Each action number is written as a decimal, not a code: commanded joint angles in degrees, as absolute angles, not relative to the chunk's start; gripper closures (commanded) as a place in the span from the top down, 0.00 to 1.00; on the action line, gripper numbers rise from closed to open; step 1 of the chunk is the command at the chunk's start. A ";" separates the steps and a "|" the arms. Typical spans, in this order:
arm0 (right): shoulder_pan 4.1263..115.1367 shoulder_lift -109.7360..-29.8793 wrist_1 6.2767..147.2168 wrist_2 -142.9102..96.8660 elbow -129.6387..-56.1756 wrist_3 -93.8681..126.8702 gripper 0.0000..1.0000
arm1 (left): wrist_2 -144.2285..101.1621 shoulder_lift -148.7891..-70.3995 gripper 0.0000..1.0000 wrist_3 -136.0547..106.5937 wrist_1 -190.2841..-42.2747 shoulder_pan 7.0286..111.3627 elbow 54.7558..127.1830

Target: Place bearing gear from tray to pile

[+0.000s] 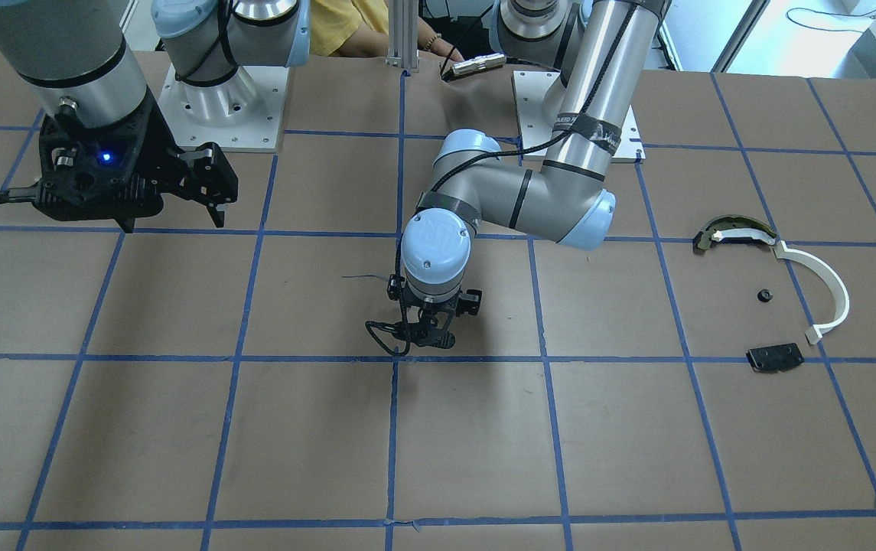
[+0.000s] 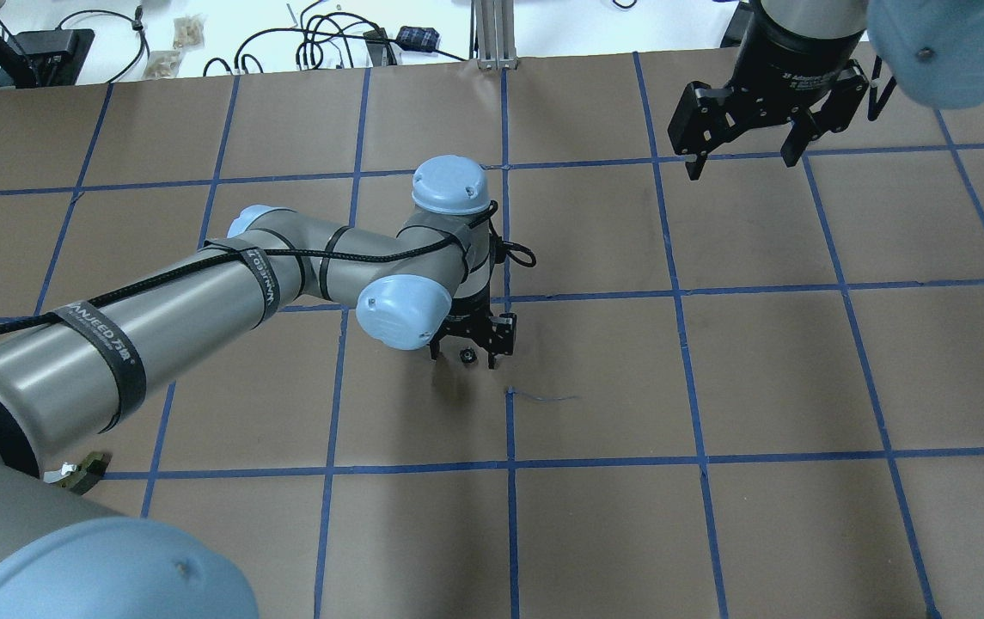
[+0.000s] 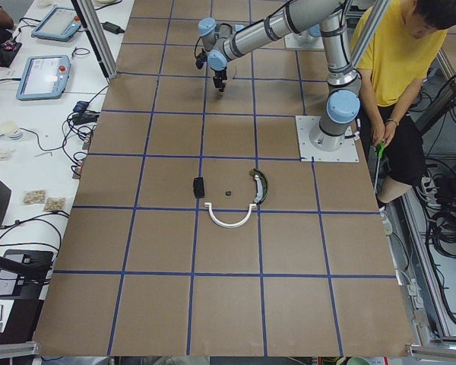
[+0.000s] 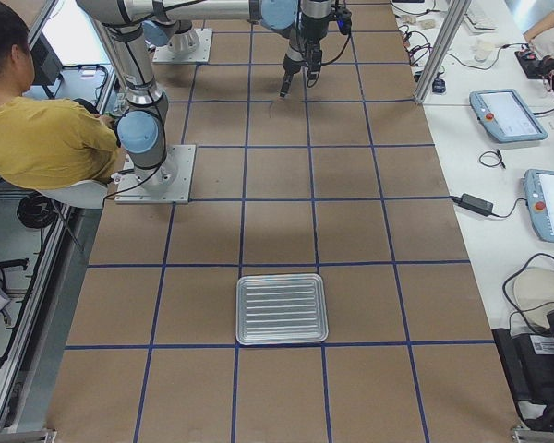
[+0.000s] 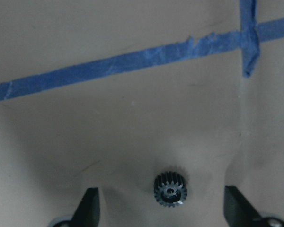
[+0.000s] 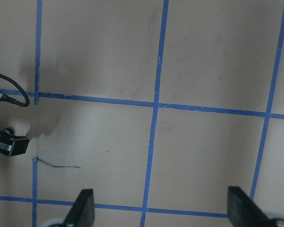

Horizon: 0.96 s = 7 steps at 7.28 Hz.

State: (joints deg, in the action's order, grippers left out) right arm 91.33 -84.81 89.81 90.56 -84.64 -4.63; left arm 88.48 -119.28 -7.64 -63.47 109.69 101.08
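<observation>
A small black bearing gear (image 5: 171,189) lies on the brown paper near the table's middle, also seen from overhead (image 2: 464,354). My left gripper (image 5: 163,210) is open and low over it, one finger on each side and neither touching. The tray (image 4: 281,309) is a ribbed metal one, far off toward the table's right end, with nothing visible in it. The pile sits toward the left end: a white arc (image 1: 828,287), a dark-and-cream curved piece (image 1: 732,232), a black plate (image 1: 774,357) and a small black part (image 1: 765,295). My right gripper (image 2: 741,159) hangs open, high above the table.
A person in a yellow shirt (image 3: 399,53) sits behind the robot bases (image 1: 219,107). Upright aluminium posts (image 2: 492,34) stand at the table's far edge. Cables and teach pendants (image 4: 508,115) lie on the side bench.
</observation>
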 commanded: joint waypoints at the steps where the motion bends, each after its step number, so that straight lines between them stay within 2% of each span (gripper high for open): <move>1: 91.23 -84.81 89.82 90.53 -84.64 -4.66 1.00 | 88.51 -119.53 0.31 -7.04 -63.54 109.78 101.07; 2: 91.23 -84.73 89.82 90.53 -84.73 -4.83 1.00 | 88.42 -119.44 0.00 -7.64 -63.46 109.78 100.99; 7: 91.14 -84.73 89.82 90.61 -84.73 -4.83 1.00 | 89.03 -117.17 0.00 -6.42 -66.07 106.37 98.71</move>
